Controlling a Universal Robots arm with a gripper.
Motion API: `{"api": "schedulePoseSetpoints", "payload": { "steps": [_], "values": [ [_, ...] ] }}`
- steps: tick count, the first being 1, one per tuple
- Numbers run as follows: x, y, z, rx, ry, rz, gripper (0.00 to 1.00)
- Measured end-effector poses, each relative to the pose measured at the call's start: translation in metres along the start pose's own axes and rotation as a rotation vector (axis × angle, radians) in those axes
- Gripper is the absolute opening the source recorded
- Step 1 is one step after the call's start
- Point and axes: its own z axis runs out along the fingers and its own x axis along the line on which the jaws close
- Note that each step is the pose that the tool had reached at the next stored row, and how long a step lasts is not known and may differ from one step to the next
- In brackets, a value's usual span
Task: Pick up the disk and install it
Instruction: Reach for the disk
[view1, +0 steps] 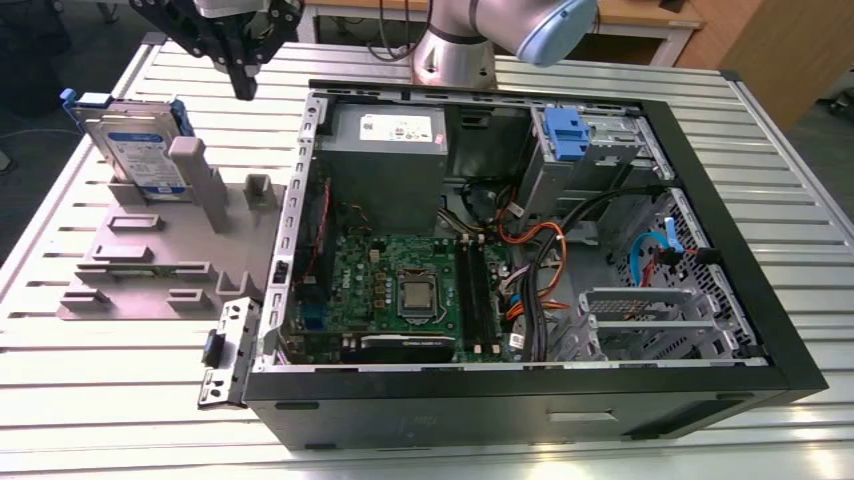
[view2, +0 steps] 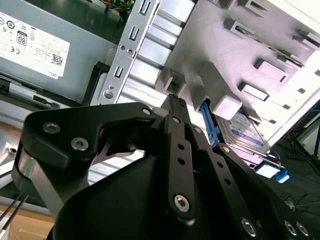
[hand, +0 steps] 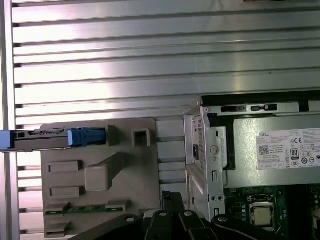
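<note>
My gripper (view1: 244, 88) hangs with its jaws drawn together, tips meeting, gripping nothing and touching nothing. The disk (view1: 134, 150) stands upright on edge in a grey holder (view1: 147, 265), below my tips and just toward the exterior view's left of them. In the first wrist view its blue rail (hand: 86, 136) shows edge-on. On the exterior view's right of me lies the open computer case (view1: 534, 395), its grey power-supply box (view1: 387, 150) at the far end. Everything rests on a slatted aluminium table (view1: 80, 385). Wooden furniture (view1: 767, 50) stands beyond.
</note>
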Motion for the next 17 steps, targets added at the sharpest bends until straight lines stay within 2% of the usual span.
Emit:
{"api": "schedulePoseSetpoints", "payload": {
  "steps": [5,12,17],
  "values": [
    [0.0037,-0.0003,0.0002,0.0001,0.0019,0.000,0.11],
    [0.0043,-0.0003,0.0002,0.0002,0.0019,0.000,0.11],
    [0.0111,-0.0006,0.0003,0.0002,0.0026,0.000,0.11]
  ]
}}
